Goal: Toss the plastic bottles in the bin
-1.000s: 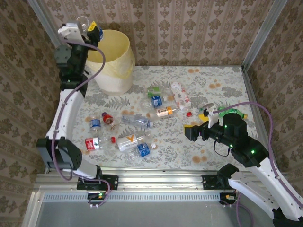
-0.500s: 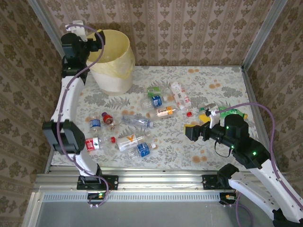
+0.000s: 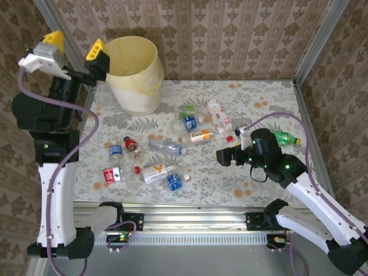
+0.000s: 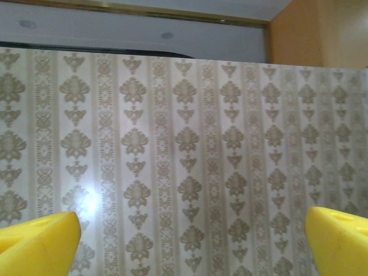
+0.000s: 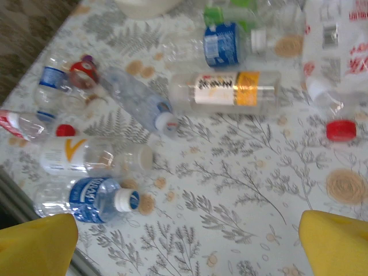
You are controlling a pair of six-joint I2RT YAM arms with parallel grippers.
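The left arm (image 3: 53,190) stands tall from its base at 7 o'clock of the top view, its white link running straight up to a bent wrist at 10 o'clock. The left gripper (image 3: 76,46) is raised high at 11 o'clock, jaws spread wide with nothing between them, its yellow fingertips (image 4: 40,241) at the lower corners of the wrist view. The right arm (image 3: 313,198) reaches low from 5 o'clock toward the centre. The right gripper (image 3: 233,145) points to 9 o'clock, jaws wide apart and empty.
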